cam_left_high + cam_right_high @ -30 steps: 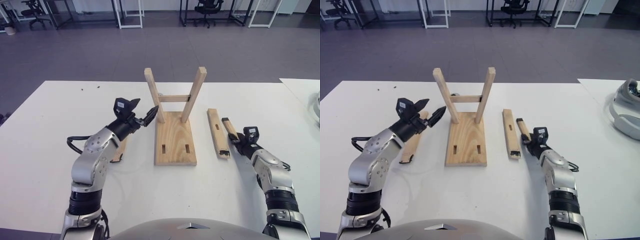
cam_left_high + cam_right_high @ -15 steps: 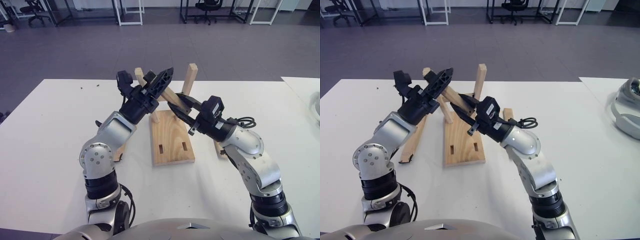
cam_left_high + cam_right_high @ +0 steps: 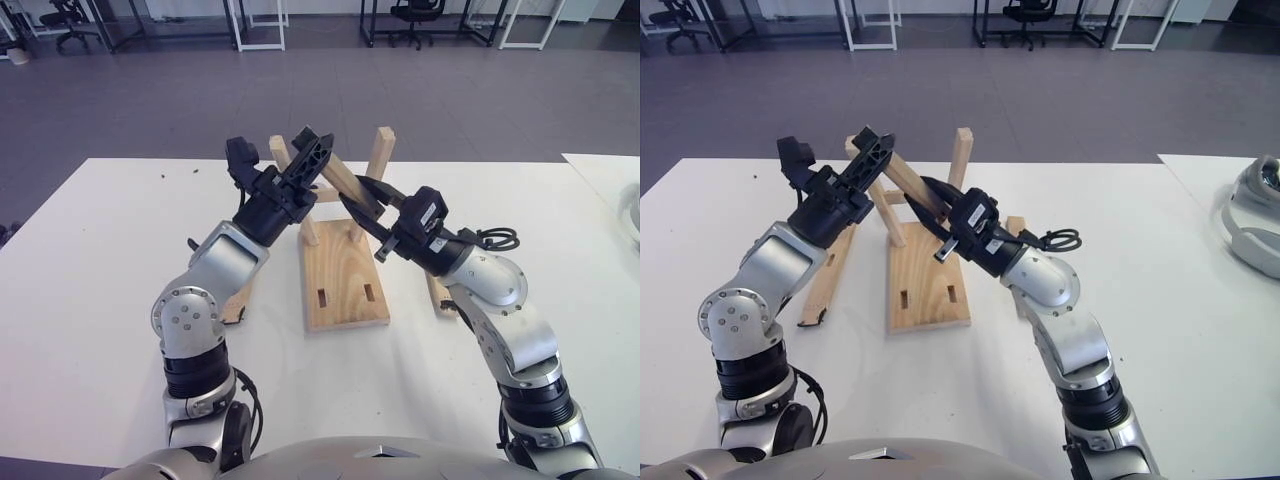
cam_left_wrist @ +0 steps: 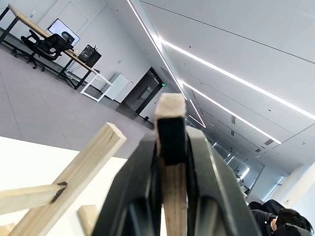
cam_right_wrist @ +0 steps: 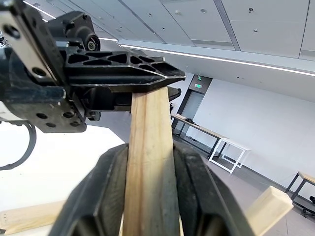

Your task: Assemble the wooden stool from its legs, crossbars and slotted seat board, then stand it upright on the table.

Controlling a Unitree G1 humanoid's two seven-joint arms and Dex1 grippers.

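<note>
Above the pale slotted seat board, a light wooden crossbar slants; left gripper clamps its 10 o'clock end, right gripper its 4 o'clock end.

Possibly headset far right; office chair behind.

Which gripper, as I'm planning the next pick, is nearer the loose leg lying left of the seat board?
Left. The left gripper clamps the raised crossbar above the seat board's left side, toward the loose leg; the right gripper clamps it farther right.
</note>
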